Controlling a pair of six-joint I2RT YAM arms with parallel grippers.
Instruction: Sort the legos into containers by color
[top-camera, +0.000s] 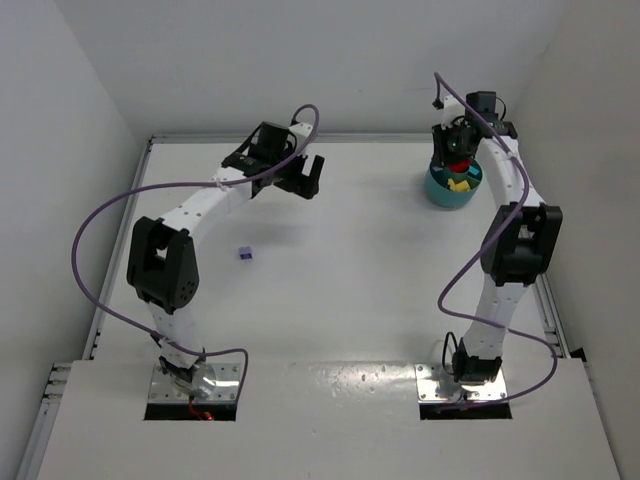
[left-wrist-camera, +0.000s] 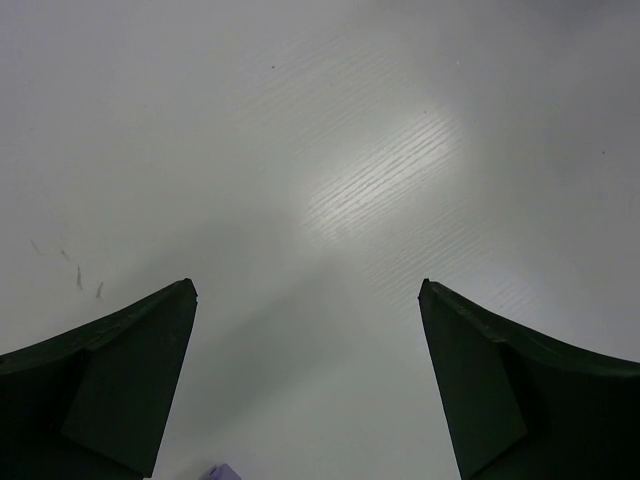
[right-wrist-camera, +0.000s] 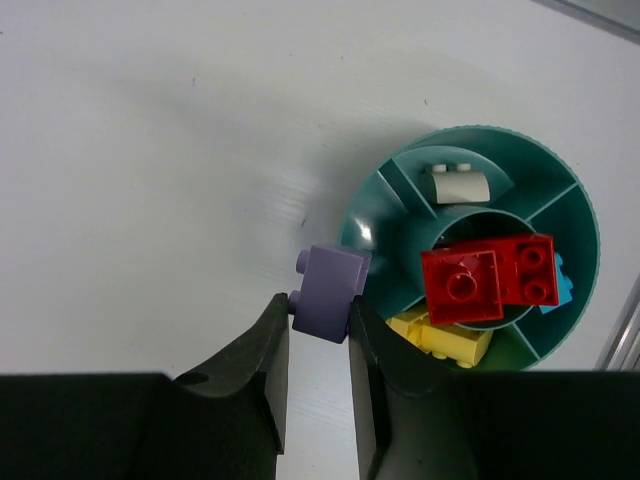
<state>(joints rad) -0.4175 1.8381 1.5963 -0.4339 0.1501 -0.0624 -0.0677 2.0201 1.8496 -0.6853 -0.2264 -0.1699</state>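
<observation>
1. Currently, the right gripper (right-wrist-camera: 318, 310) is almost closed. Its two dark fingers pinch a purple brick (right-wrist-camera: 331, 293) by two opposite flat sides, and the brick's studs stick out to one side.
2. That brick hangs right at the rim of a round teal dish (right-wrist-camera: 592, 240), which stands near the far right corner of the table (top-camera: 350, 300). Whether the brick is over a compartment or just outside the wall cannot be told.
3. Inside the dish, two red bricks (right-wrist-camera: 488, 280) overlap in the round middle well. A yellow brick (right-wrist-camera: 445, 338) sits in an outer compartment nearest the gripper. A cream brick (right-wrist-camera: 455, 183) lies in another outer compartment, and a sliver of a cyan brick (right-wrist-camera: 565, 290) shows beside the red ones.
4. Over by the far edge, left of the middle, the left gripper (left-wrist-camera: 308, 290) is spread wide open and holds nothing. Only bare table shows beneath it.
5. A small purple cube (top-camera: 246, 253) lies alone between the left edge and the centre of the table, well apart from the dish.
6. These bricks look light, hard and stiff, with smooth, probably slippery sides. They should neither bend nor break under a firm pinch.
7. The best hold is likely across two flat opposite sides, not on the studs. The tiny cube would need the fingers centred on it so it does not squirt out.
</observation>
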